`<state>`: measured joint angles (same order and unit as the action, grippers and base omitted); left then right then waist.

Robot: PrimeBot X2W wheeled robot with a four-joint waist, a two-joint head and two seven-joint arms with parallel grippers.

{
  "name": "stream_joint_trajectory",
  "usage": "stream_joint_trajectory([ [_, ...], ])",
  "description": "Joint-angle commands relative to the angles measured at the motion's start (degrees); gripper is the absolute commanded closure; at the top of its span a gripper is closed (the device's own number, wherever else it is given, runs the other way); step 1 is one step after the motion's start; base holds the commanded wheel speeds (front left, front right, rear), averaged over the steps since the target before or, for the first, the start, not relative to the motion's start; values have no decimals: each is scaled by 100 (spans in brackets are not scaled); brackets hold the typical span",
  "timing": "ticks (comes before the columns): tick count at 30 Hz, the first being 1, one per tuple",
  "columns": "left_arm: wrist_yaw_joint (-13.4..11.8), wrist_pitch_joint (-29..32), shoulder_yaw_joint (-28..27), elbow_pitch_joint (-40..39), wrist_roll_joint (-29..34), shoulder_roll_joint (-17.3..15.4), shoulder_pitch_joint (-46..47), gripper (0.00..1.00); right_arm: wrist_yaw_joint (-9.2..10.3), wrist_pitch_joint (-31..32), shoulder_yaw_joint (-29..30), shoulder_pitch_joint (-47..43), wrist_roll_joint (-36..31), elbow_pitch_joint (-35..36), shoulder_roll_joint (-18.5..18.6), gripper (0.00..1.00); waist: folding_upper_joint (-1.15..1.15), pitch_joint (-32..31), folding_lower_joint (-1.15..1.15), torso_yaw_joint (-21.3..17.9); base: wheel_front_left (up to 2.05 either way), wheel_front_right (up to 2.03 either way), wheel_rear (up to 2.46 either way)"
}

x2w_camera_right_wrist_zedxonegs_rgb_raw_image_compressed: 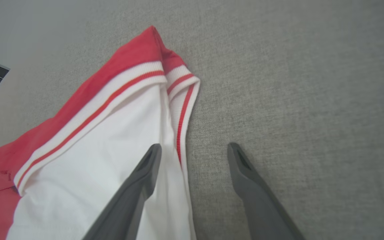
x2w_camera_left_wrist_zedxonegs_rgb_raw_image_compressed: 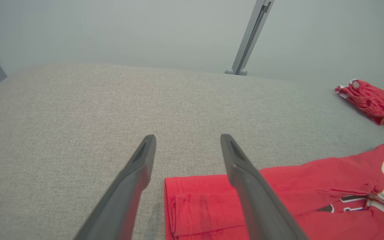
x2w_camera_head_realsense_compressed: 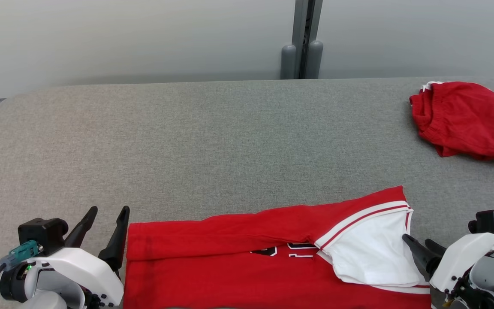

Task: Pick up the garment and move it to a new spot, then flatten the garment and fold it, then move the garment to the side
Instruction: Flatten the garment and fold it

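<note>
The red garment [x2w_camera_head_realsense_compressed: 238, 266] lies along the near edge of the worktop [x2w_camera_head_realsense_compressed: 230, 141]. Our left hand [x2w_camera_head_realsense_compressed: 109, 209], fingers apart, sits just beside its left edge. Our right hand [x2w_camera_head_realsense_compressed: 415, 239], likewise spread and empty, is at its white right end. Another red cloth [x2w_camera_head_realsense_compressed: 465, 116] lies far right.

We are watching the garment [x2w_camera_head_realsense_compressed: 230, 279] running off the head view's bottom edge. Its folded-over layer is covering most of the dark lettering [x2w_camera_head_realsense_compressed: 292, 250], which we are failing to read. The other red cloth [x2w_camera_head_realsense_compressed: 465, 118] is lying just inside the right edge, and a finger of the right hand [x2w_camera_right_wrist_zedxonegs_rgb_raw_image_compressed: 195, 146] is hiding some white fabric.
</note>
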<state>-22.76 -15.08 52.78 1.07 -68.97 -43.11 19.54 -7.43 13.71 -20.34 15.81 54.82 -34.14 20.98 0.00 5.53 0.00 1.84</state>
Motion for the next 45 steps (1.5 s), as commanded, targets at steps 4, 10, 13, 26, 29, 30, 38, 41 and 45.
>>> stream_joint_trajectory([
  [4, 103, -17, -55, 98, 68, 43, -60, 0, -8, 530, 365, 81, -361, -446, -309, 0, 0, -27, 0, 82, 0, 0, 0],
  [10, 199, -17, -65, 225, 105, 137, -114, 0, -9, 1298, 789, -31, -829, -585, -769, 0, 0, -62, 0, 194, 0, 0, 0],
  [13, 231, -18, -73, 261, 111, 151, -137, 0, -14, 1496, 976, -147, -1020, -429, -901, 0, 0, -73, 0, 220, 0, 0, 0],
  [26, 355, -17, -91, 376, 95, 215, -122, 0, -14, 2246, 1809, -450, -1788, 326, -1403, 62, 0, -40, 0, 251, 0, 0, 0],
  [29, 373, -18, -100, 414, 87, 224, -101, 0, -12, 2303, 2030, -475, -1965, 526, -1464, 100, 0, -10, 0, 262, 0, 0, 0],
  [30, 389, -18, -104, 424, 83, 230, -94, 0, -11, 2331, 2089, -486, -2013, 603, -1486, 100, 0, 0, 0, 264, 0, 0, 0],
  [38, 428, -18, -176, 451, 158, 264, -41, 0, -11, 2313, 2520, -490, -2269, 1147, -1583, 100, 0, 38, 0, 205, 0, 0, 0],
  [41, 438, -18, -225, 440, 216, 290, -42, 0, -11, 2360, 2686, -485, -2354, 1311, -1582, 100, 0, 40, 0, 156, 0, 0, 0],
  [45, 453, -18, -308, 424, 341, 340, -74, 0, -7, 2442, 2960, -443, -2481, 1534, -1473, 100, 0, 25, 0, 80, 0, 0, 0],
])
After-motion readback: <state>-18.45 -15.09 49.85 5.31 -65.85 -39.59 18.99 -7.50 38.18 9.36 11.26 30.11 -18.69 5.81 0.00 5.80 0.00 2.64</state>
